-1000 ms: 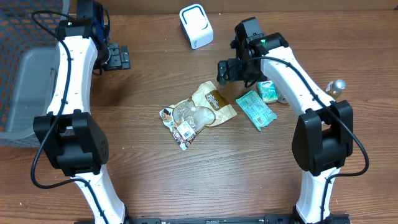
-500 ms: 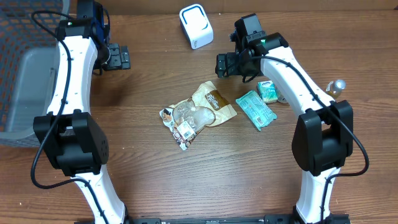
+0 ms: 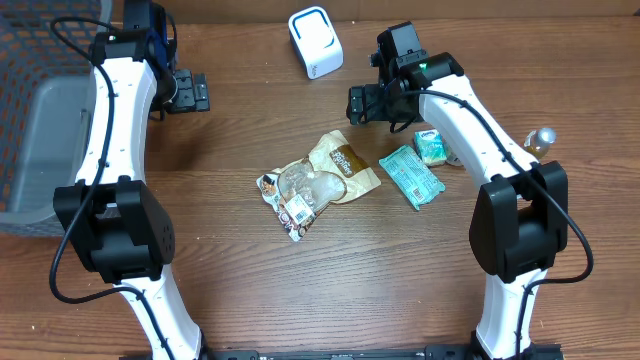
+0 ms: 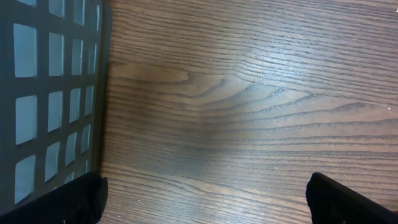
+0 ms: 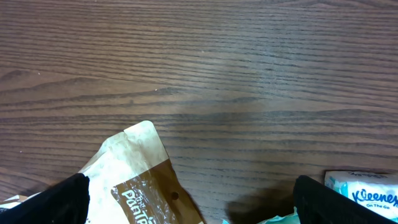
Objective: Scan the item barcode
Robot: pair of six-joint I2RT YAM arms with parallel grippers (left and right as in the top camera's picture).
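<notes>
Right gripper (image 3: 358, 104) hangs with its jaws spread wide and nothing between them, above bare wood toward the far middle of the table (image 3: 230, 290). Its wrist view shows both fingers (image 5: 59, 202) at the bottom corners, with the top corner of the brown snack bag (image 3: 342, 162) reaching up between them from the lower edge, untouched. From overhead, that bag lies just on the near side of the gripper, toward the table's centre, and touches a clear cookie packet (image 3: 295, 192) on its left. A teal packet (image 3: 411, 176) lies beside the bag on the right. A Kleenex pack (image 3: 432, 147) sits just beyond the teal packet, close against the right arm. The white scanner (image 3: 315, 42) stands at the far edge, to the left of the right gripper and apart from it. Left gripper (image 3: 198, 92) is also spread wide and empty, over bare wood beside the dark mesh basket (image 3: 40, 60), well apart from every item.
</notes>
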